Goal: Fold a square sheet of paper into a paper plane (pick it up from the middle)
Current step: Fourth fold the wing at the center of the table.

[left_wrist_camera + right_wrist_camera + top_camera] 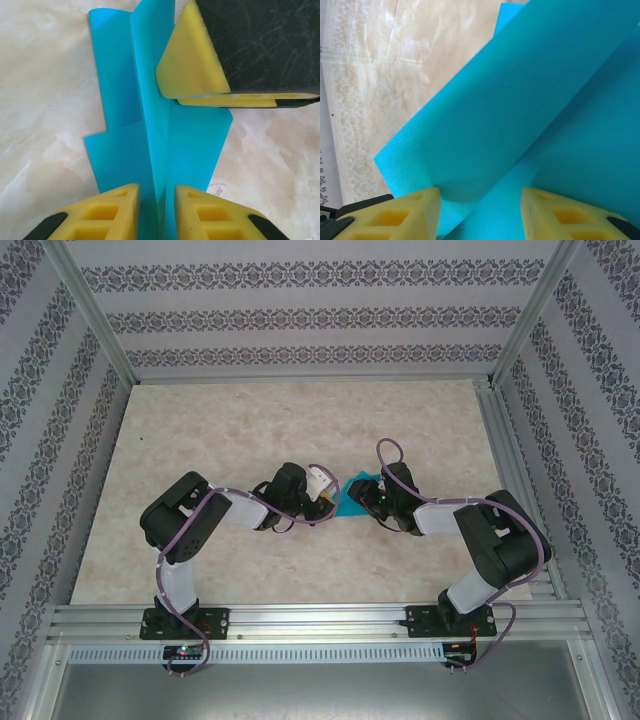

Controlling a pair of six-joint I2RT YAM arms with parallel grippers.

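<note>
The teal-blue paper (350,503) lies partly folded on the table between my two grippers, no longer a flat square. In the left wrist view the paper (120,150) shows flat flaps and an upright centre ridge. My left gripper (157,202) straddles that ridge, its yellow fingers a little apart and not pinching it. My right gripper's fingers (192,65) rest on the far right flap. In the right wrist view a raised flap of the paper (530,100) slants between the widely spread fingers of my right gripper (480,205). From above, the left gripper (328,498) and right gripper (373,496) meet at the paper.
The marble-pattern table top (250,430) stretches behind and to both sides of the grippers. Patterned walls and an aluminium frame (300,620) enclose the table. Both arms are bent inward toward the middle.
</note>
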